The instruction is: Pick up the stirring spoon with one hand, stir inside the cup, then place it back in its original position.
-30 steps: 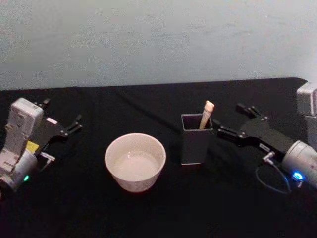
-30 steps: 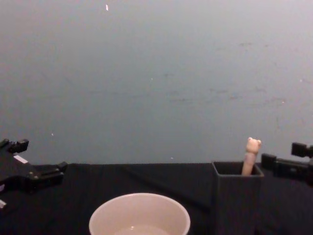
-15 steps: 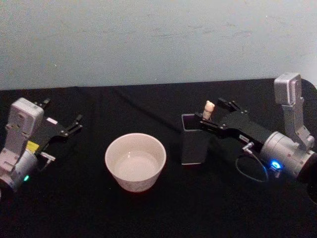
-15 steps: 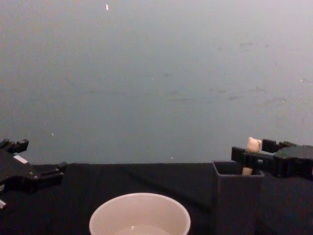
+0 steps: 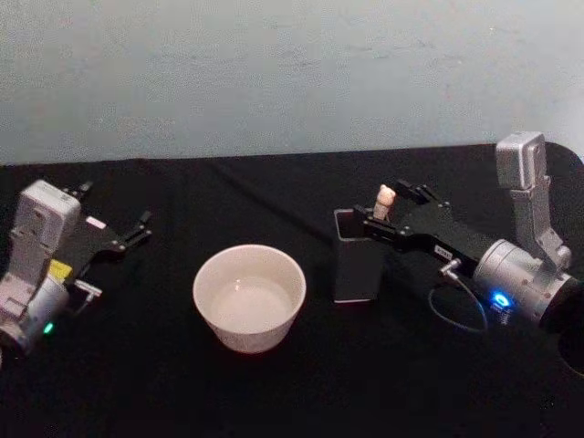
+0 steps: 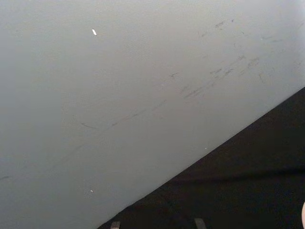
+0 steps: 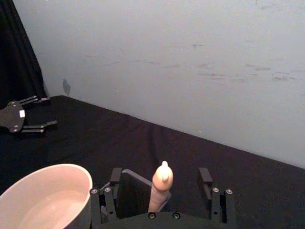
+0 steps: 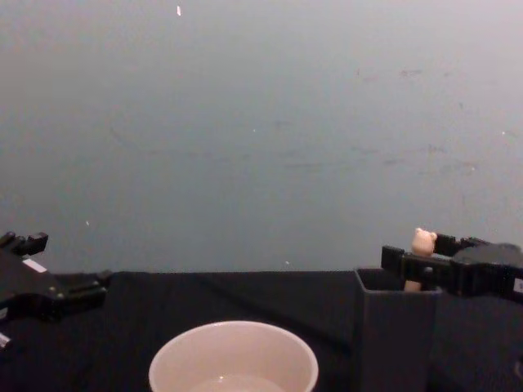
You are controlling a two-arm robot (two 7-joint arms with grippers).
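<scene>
Right gripper (image 5: 383, 210) hovers at the top of the dark grey holder (image 5: 356, 269). Its two fingers are spread wide, and the beige handle of the stirring spoon (image 7: 161, 188) stands between them, touching neither as far as the wrist view shows. The bear knob pokes up just above the fingers. The rest of the spoon is down inside the holder beneath the gripper, its bowl hidden. The cup (image 5: 251, 336) sits on the black table (image 5: 274, 392) off to the gripper's left, near the holder but apart from it. The left gripper (image 5: 117, 204) is parked well beyond the cup, fingers apart.

The step in hand looks like the grasp. To do it well, I judge the fingers should close just below the knob, centred so the thin handle is not shoved against the holder wall. The grip should be firm, since the taper could slip. The lift should then go straight up until the bowl clears the rim before any swing toward the cup. Otherwise the holder may tip or drag.
</scene>
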